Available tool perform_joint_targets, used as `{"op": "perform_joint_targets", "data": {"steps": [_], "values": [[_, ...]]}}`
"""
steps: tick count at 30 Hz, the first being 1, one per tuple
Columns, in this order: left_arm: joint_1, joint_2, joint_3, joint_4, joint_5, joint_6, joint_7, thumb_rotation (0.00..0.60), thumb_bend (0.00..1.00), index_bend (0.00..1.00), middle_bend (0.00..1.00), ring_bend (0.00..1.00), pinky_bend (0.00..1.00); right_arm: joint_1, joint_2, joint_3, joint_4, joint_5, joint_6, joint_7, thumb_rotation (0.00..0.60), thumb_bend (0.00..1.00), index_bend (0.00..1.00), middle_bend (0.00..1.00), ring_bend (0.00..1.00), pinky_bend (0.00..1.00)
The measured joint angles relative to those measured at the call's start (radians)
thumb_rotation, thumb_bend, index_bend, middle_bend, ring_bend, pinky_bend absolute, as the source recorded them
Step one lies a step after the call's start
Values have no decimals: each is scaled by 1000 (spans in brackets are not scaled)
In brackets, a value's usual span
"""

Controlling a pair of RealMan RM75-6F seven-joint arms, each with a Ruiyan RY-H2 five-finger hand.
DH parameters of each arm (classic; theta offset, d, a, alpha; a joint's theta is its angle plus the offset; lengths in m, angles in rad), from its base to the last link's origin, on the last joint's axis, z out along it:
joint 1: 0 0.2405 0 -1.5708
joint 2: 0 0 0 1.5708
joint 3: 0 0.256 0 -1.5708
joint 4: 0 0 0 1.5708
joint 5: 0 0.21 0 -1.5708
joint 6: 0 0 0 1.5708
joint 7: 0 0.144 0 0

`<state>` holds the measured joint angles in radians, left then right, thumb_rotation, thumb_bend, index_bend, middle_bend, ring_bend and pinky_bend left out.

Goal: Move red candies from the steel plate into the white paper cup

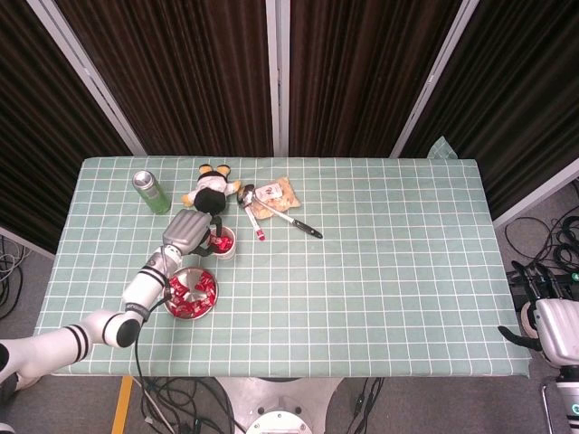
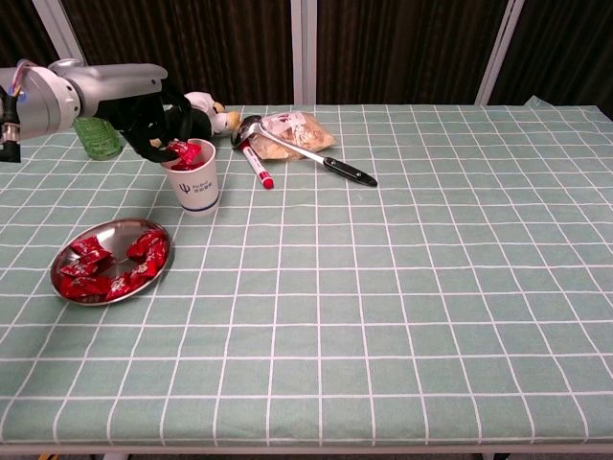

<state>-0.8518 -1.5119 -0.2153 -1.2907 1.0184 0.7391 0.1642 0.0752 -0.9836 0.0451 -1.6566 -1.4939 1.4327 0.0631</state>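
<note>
— Candy [image 2: 184, 150] status?
— Left hand [image 2: 151, 123] pinches one red wrapped piece right over the white paper cup [image 2: 194, 182], at one o'clock from the steel plate [image 2: 67, 262]. More pieces lie in the plate.
— Handling?
— Probably light, crinkly and slippery; I'd pinch across the wrapper's middle.
— Right hand [image 1: 554, 327]?
— At the table's four o'clock edge; its fingers are open.

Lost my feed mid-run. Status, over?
Left robot hand holds a candy at the cup mouth. Right robot hand idle off-table. More candies on plate. Nothing in the way.
</note>
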Motion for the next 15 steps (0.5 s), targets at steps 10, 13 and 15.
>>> {"op": "perform_joint_targets", "data": {"steps": [10, 13, 15], "values": [[69, 57, 23, -102, 53, 121, -23, 600, 316, 344, 954, 938, 1000, 12, -5, 1, 0, -9, -10, -1, 600, 14, 56, 272, 48, 285], [121, 92, 48, -141, 98, 184, -47, 600, 311, 356, 954, 938, 1000, 16, -5, 4, 0, -10, -12, -2, 600, 14, 56, 272, 48, 285], [161, 115, 76, -163, 136, 221, -64, 600, 307, 377, 954, 938, 1000, 17, -5, 5, -1, -12, -11, -3, 600, 14, 56, 272, 48, 285]]}}
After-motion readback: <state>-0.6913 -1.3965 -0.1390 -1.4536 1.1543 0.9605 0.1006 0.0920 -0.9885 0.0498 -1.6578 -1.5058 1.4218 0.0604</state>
